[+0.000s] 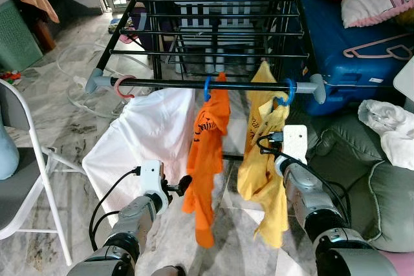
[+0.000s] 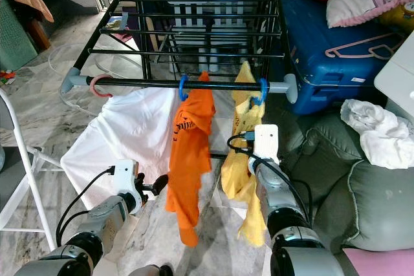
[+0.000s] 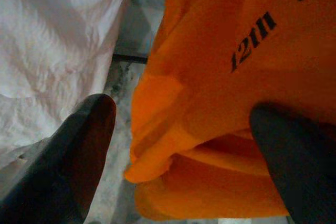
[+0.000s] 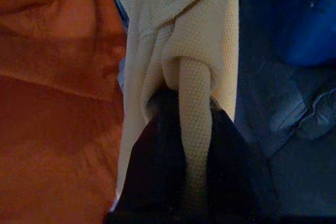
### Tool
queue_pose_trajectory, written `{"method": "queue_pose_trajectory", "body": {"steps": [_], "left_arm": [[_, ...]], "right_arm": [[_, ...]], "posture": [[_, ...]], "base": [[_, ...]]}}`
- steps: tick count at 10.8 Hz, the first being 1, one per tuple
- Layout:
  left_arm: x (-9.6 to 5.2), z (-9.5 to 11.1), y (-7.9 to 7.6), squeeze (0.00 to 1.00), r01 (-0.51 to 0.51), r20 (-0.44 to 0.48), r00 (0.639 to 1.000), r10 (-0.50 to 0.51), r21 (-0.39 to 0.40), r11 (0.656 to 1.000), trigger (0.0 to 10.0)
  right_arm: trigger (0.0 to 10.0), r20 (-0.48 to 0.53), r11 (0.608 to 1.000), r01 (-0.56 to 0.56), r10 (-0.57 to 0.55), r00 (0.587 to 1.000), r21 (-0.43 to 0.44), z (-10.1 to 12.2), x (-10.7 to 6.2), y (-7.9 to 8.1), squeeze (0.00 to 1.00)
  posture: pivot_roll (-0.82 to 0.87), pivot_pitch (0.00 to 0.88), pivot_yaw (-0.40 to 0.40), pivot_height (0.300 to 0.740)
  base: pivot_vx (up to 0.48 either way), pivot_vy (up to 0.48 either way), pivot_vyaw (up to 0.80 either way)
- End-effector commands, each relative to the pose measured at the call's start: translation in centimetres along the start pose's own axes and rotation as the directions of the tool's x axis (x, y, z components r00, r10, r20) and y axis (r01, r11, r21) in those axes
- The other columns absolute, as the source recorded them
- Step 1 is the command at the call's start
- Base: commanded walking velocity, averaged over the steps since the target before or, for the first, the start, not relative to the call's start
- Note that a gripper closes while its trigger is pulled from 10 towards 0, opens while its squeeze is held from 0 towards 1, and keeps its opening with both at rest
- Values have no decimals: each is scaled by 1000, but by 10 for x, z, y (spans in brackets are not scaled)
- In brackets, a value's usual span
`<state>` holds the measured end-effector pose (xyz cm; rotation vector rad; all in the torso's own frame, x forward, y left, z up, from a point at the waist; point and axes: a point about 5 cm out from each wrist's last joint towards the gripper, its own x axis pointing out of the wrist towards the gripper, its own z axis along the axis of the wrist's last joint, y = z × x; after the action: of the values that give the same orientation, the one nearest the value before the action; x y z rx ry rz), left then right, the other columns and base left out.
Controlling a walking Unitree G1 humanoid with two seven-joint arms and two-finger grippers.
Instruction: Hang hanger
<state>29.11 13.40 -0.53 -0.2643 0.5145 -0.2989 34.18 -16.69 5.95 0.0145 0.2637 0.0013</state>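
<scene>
Presently catalogued: one black drying rack (image 1: 213,30) with a front rail (image 1: 207,84) running left to right, carrying a pink hook (image 1: 123,86) at far left, a blue hanger hook (image 1: 207,88) bearing an orange shirt (image 1: 207,159), and a second blue hook (image 1: 284,94) bearing a yellow knitted garment (image 1: 265,159). Right hand (image 4: 194,182), directly below that second hook, is clenched on a strip of the yellow knit. Left hand (image 3: 184,156) is released, fingers spread either side of the orange shirt's lower edge. White cloth (image 1: 142,134) drapes at left. Both hangers appear seated; releasing the yellow garment likely remains.
</scene>
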Motion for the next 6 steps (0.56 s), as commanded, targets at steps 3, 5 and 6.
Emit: {"method": "queue_pose_trajectory", "body": {"steps": [3, 5, 6], "left_arm": [[0, 3, 1, 0, 7, -1, 1000, -7, 11, 1000, 10000], [1, 2, 0, 0, 7, -3, 1000, -7, 10, 1000, 10000], [1, 2, -2, 0, 12, -4, 1000, -12, 7, 1000, 10000]], "right_arm": [[10000, 146, 998, 33, -40, 988, 46, 29, 4, -1, 0], [10000, 237, 1000, -12, 10, 971, 10, 48, 3, 8, 0], [10000, 266, 996, -73, 83, 960, -48, 51, -2, 19, 0]], "posture": [[-171, 57, 98, 740], [-179, 59, 94, 740], [-185, 58, 90, 740]], "base": [[0, 0, 0], [0, 0, 0], [0, 0, 0]]}}
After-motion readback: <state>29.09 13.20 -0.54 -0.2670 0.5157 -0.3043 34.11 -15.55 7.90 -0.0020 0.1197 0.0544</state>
